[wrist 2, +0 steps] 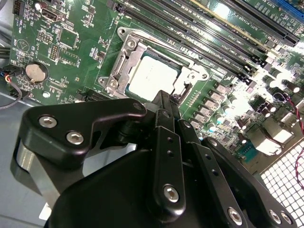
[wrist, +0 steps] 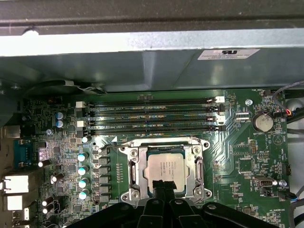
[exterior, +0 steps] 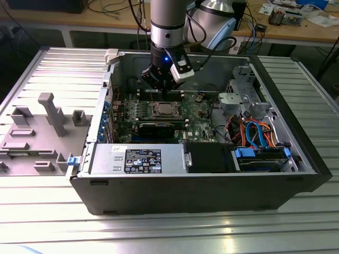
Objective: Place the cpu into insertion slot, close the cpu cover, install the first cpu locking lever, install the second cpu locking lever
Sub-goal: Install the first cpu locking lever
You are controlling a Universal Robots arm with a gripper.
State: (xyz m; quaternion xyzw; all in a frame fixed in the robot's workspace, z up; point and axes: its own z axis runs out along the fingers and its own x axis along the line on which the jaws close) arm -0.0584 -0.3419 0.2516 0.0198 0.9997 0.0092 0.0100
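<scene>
The cpu (wrist: 166, 163) (wrist 2: 153, 77) (exterior: 164, 109), a dull silver square, lies flat in the insertion slot (wrist: 127, 148) on the green motherboard. The silver cpu cover (wrist: 142, 156) (wrist 2: 124, 61) frames it and looks folded down around it. A thin metal lever (wrist: 199, 167) runs along each side of the frame; I cannot tell whether they are hooked. My gripper (wrist: 164, 184) (wrist 2: 164, 96) (exterior: 160, 90) hangs above the cpu, its black fingertips together with nothing between them.
Long black memory slots (wrist: 149, 114) (wrist 2: 199, 33) run beside the socket, and a round coin battery (wrist: 262, 122) (wrist 2: 34, 71) sits apart from it. The case wall (wrist: 152, 61) rises behind the board. Cables and drive bays (exterior: 254, 132) fill the exterior view's right.
</scene>
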